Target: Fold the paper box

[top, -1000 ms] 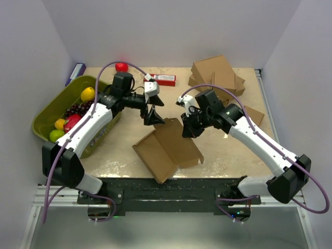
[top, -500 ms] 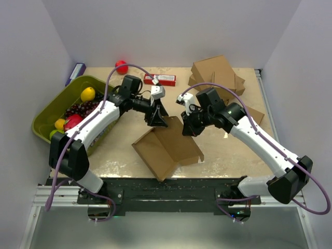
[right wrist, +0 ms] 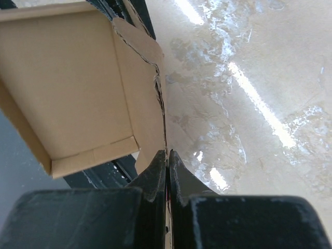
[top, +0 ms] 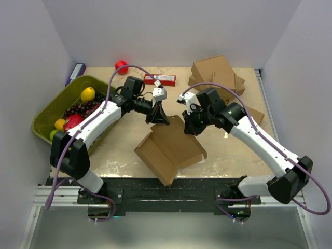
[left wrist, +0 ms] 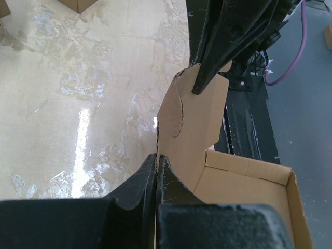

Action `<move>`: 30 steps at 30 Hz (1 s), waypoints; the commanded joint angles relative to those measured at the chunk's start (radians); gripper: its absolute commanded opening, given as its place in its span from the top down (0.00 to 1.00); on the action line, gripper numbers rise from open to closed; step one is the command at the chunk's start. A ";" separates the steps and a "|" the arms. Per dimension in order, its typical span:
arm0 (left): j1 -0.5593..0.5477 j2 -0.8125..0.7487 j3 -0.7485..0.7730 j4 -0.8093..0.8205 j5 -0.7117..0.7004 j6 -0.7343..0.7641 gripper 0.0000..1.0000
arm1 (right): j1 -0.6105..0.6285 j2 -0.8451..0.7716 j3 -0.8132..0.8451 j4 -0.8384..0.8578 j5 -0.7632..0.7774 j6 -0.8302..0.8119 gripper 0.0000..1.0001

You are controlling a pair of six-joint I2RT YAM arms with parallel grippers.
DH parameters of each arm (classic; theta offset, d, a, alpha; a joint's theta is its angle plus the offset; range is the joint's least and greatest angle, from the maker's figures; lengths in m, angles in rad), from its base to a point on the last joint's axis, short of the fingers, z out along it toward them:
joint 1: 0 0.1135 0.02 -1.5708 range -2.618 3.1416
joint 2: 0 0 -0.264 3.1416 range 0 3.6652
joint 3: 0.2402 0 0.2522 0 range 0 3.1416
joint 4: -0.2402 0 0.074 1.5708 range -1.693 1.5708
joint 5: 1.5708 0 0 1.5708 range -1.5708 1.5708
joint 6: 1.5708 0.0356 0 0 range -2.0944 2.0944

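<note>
The paper box [top: 171, 148] is a brown cardboard tray, half folded, tilted at the middle of the table with its far side lifted. My left gripper [top: 160, 120] is shut on the far-left flap; in the left wrist view the flap's edge [left wrist: 179, 111] runs straight into the closed fingertips of my left gripper [left wrist: 156, 158]. My right gripper [top: 189, 127] is shut on the far-right side wall, with the wall's edge [right wrist: 158, 88] pinched at the tips of my right gripper [right wrist: 167, 153]. The tray's inside [right wrist: 67, 83] faces the right wrist camera.
A green bin [top: 52, 104] of fruit stands at the left. A red ball [top: 121, 66] and a red-and-white packet [top: 161, 79] lie at the back. Stacked cardboard boxes [top: 218, 75] fill the back right, with another piece [top: 252, 115] beside my right arm.
My left gripper moved right to the box's far flap and shut on it. The box has shifted slightly toward the near right. My right gripper kept its grip.
</note>
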 commanded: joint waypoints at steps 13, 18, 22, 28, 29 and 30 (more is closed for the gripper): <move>0.001 -0.075 -0.033 0.280 -0.234 -0.178 1.00 | -0.006 -0.051 0.023 0.103 0.241 0.180 0.09; 0.047 -0.134 -0.136 0.444 -0.282 -0.245 1.00 | -0.088 -0.100 0.020 0.133 0.287 0.243 0.01; 0.099 -0.157 -0.193 0.564 -0.282 -0.356 1.00 | -0.193 -0.159 0.011 0.214 0.293 0.272 0.01; 0.119 -0.173 -0.246 0.612 -0.334 -0.382 1.00 | -0.268 -0.222 -0.065 0.326 0.342 0.304 0.01; 0.125 -0.158 -0.249 0.616 -0.345 -0.383 1.00 | -0.285 -0.237 -0.084 0.340 0.339 0.309 0.01; 0.131 -0.145 -0.251 0.615 -0.362 -0.397 1.00 | -0.303 -0.243 -0.104 0.354 0.326 0.312 0.01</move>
